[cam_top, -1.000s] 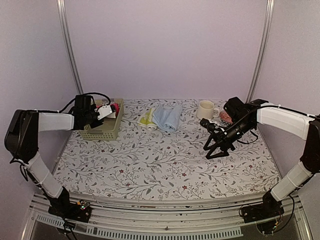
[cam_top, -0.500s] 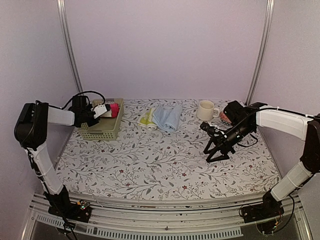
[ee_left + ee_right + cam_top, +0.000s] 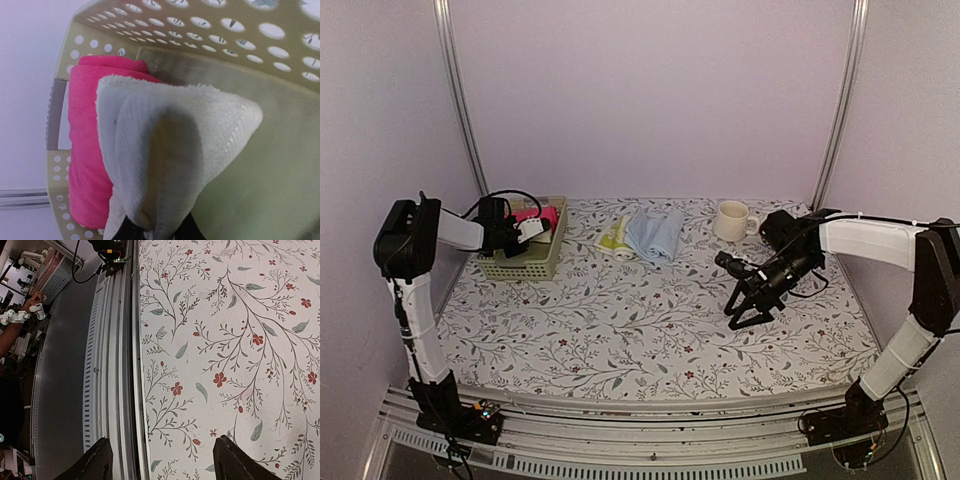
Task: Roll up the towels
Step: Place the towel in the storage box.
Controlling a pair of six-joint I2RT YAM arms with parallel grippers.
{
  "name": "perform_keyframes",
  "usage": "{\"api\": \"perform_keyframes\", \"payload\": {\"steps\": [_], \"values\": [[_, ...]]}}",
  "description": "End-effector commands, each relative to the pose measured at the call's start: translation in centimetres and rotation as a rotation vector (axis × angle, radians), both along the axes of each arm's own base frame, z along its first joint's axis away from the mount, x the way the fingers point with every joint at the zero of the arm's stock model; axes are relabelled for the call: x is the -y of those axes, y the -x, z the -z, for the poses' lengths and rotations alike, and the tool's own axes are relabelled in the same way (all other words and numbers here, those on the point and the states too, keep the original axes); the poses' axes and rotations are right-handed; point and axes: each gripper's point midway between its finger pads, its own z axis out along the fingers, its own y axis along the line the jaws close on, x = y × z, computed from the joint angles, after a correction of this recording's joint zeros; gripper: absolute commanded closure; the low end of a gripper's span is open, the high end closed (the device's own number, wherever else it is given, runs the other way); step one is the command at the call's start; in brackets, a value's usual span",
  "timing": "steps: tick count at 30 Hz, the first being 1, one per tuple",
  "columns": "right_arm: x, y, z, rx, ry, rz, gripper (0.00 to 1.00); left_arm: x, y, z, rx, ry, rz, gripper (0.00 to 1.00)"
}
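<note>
Raised left elbow upright at left edge; clamps cream towel with left gripper over basket; holds right gripper splayed above open table.

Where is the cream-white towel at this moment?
In the left wrist view the cream-white towel is held by the left gripper in the green basket, beside the pink towel; from above, that is the table's far left.

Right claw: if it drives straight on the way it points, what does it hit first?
The floral tablecloth: the open right claw angles down at bare cloth near the table's front edge, nothing in between. Gap unclear.
</note>
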Motion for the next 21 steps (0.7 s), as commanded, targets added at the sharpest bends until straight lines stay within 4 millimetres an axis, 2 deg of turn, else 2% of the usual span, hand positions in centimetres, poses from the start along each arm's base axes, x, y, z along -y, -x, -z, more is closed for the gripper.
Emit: {"api": "perform_keyframes", "payload": {"steps": [1, 6, 8, 11, 16, 19, 21], "values": [[-0.4, -0.1, -0.4, -0.015, -0.025, -0.014, 0.29, 0.0, -1.4, 1.3, -0.022, 0.006, 0.016, 0.99], [-0.4, -0.1, -0.1, -0.031, -0.016, -0.014, 0.29, -0.5, -1.9, 2.5, -0.031, -0.003, -0.005, 0.95], [-0.4, -0.2, 0.0, -0.036, -0.014, -0.015, 0.28, -0.8, -1.8, 2.9, -0.030, -0.003, -0.014, 0.86], [-0.5, -0.2, 0.1, -0.045, -0.014, -0.018, 0.28, -1.1, -1.4, 3.4, -0.041, -0.003, -0.015, 0.67], [-0.6, -0.2, 0.2, -0.058, -0.017, -0.025, 0.28, -1.3, -1.1, 3.6, -0.049, -0.002, -0.022, 0.56], [-0.7, -0.2, 0.2, -0.064, -0.021, -0.028, 0.28, -1.4, -1.0, 3.5, -0.054, -0.004, -0.027, 0.54], [-0.7, -0.1, 0.1, -0.068, -0.023, -0.031, 0.28, -1.4, -0.8, 3.3, -0.052, -0.005, -0.031, 0.48]]}}
